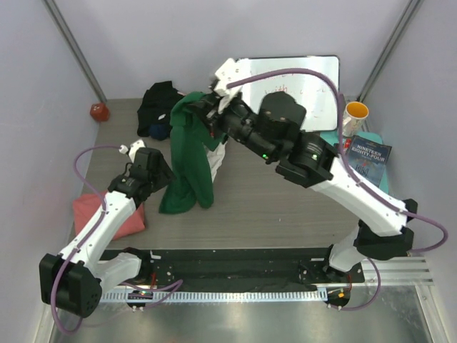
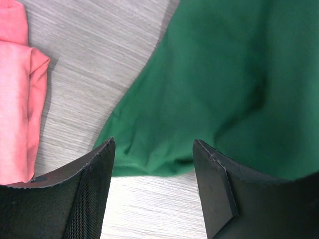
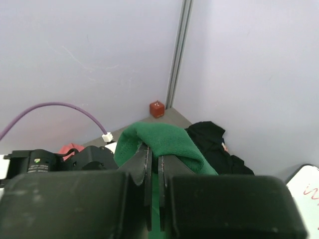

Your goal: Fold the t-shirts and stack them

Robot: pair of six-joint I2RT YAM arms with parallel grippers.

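Pale lavender walls with grey metal corner posts close in a grey wood-grain tabletop (image 1: 285, 207), seen from above with two white and black robot arms reaching out from its near edge. Clutter sits along the far side: a small red object (image 1: 98, 111) in the far left corner, a white dry-erase board (image 1: 307, 82) standing at the back, an orange cup (image 1: 355, 114) just right of it, and a dark paperback book (image 1: 368, 158) resting on a flat teal mat (image 1: 380, 180) near the right wall. A crumpled black cloth t-shirt (image 1: 157, 103) lies heaped at the far left, near the red object. A folded salmon pink cloth t-shirt (image 1: 132, 221) lies on the left, partly hidden under the left arm. The right fingers (image 3: 154, 164) are pressed shut on a fold at the top of a dark green cloth t-shirt (image 1: 189, 164), holding it raised so it hangs in a long drape with its lower end on the tabletop. A bit of white cloth t-shirt (image 1: 216, 157) shows just behind the green drape. The left fingers (image 1: 166, 175) stand well apart and hold nothing, poised just over the green shirt's lower edge, with the pink shirt off to their left.
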